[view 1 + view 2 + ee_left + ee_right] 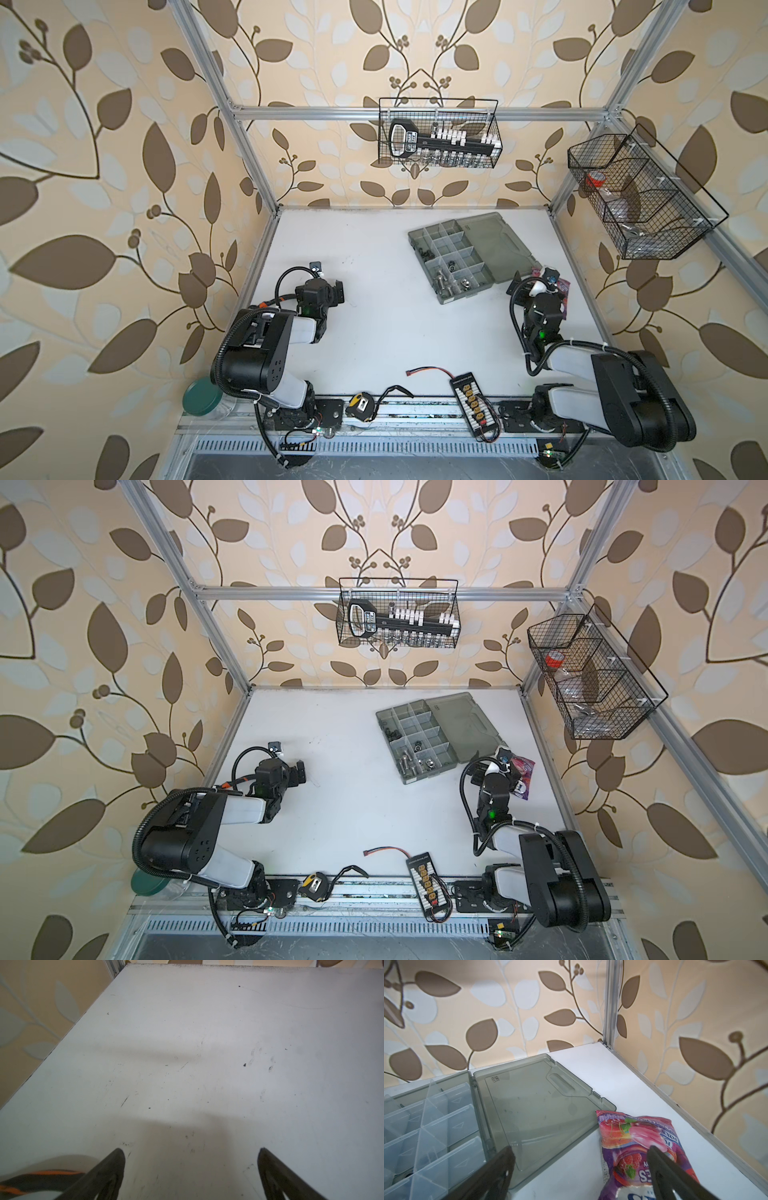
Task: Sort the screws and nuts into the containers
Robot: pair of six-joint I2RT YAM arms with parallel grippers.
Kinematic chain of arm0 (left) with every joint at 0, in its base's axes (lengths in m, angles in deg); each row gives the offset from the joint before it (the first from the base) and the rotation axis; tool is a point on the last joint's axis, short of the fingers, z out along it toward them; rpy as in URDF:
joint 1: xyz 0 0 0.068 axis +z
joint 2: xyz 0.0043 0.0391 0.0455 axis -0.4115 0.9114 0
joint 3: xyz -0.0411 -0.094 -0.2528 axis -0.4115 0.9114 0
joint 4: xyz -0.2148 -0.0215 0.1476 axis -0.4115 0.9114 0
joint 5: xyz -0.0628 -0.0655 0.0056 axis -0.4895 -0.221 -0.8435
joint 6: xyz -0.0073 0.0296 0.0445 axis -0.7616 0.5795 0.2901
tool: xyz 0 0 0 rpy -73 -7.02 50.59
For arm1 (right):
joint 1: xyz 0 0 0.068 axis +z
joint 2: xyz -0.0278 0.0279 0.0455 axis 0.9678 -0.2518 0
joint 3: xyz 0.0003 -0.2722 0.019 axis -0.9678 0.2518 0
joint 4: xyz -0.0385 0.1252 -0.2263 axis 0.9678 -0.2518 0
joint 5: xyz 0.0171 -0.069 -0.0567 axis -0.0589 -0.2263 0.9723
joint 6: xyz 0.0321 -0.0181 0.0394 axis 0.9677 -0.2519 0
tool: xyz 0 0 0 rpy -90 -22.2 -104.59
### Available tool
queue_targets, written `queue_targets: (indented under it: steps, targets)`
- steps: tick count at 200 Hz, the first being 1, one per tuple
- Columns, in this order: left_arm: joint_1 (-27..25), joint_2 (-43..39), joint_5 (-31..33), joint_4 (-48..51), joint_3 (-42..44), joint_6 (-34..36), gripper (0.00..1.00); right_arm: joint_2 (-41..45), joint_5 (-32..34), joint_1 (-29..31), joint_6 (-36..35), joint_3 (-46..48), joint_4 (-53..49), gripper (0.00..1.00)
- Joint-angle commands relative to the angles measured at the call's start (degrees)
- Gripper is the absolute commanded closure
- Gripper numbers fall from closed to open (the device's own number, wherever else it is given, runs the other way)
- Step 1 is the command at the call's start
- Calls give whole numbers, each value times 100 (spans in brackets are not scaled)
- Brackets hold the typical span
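Here, containers (432,1105) near right gripper (580,1148)

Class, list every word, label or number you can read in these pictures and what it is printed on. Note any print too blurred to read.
"FOXS", upside down: pink and purple sweet bag.
Small stamp on the organizer lid: too small to read.
Label on the black tool handle: blurred.
White print on the black connector board: too small to read.

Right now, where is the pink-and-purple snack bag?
In both top views the pink-and-purple snack bag lies near the right edge of the table, beside the open lid of the translucent grey case, partly under the right gripper.
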Motion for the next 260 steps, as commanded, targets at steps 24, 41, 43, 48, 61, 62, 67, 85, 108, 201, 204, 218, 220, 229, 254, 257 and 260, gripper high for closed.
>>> queue_targets:
  steps: [24,41,43,48,61,62,67,85,108,201,204,218,220,229,254,257,260]
  targets:
    - [68,-126,-62,-256,-141,26,1,-908,-802,-134,-275,16,1190,0]
    - [63,-126,-62,-249,-141,26,1,-1176,-944,-145,-345,-70,1340,0]
    - [66,-126,-62,-252,-146,26,1,-1167,-976,-157,-357,-87,1291,1]
    - [64,-128,-62,-248,-142,26,1,-1112,-1112,-168,-378,-137,1093,0]
    - [69,-126,-62,-254,-141,26,1,-1127,-1346,-246,-399,-186,994,0]
    - [65,-126,-62,-251,-141,26,1,-1127,-1367,-249,-399,-190,992,0]
    - [62,-126,-62,-247,-141,26,1,-1123,-1445,-286,-384,-203,945,0]
    - [65,-129,-62,-247,-142,25,1,-1128,-1734,-395,-359,-323,708,0]
    - [68,-132,-62,-255,-141,26,1,-1152,-2325,-415,-585,-427,532,0]
    - [68,-118,-64,-247,-150,26,1,-1143,-2399,-447,-560,-403,559,0]
    - [61,-122,-62,-247,-152,26,1,-1137,-2394,-449,-559,-407,557,0]
    - [62,-118,-62,-247,-150,27,1,-1139,-2399,-454,-561,-404,554,0]
    - [61,-118,-62,-247,-150,31,1,-1138,-2399,-452,-565,-402,558,0]
    - [64,-115,-62,-247,-151,26,1,-1137,-2399,-450,-566,-399,556,0]
    - [68,-100,-62,-246,-159,26,1,-1144,-2399,-452,-566,-407,552,0]
    - [65,-100,-62,-239,-160,26,1,-1144,-2399,-451,-566,-399,554,0]
    - [67,-100,-62,-238,-159,26,1,-1143,-2399,-454,-566,-403,559,0]
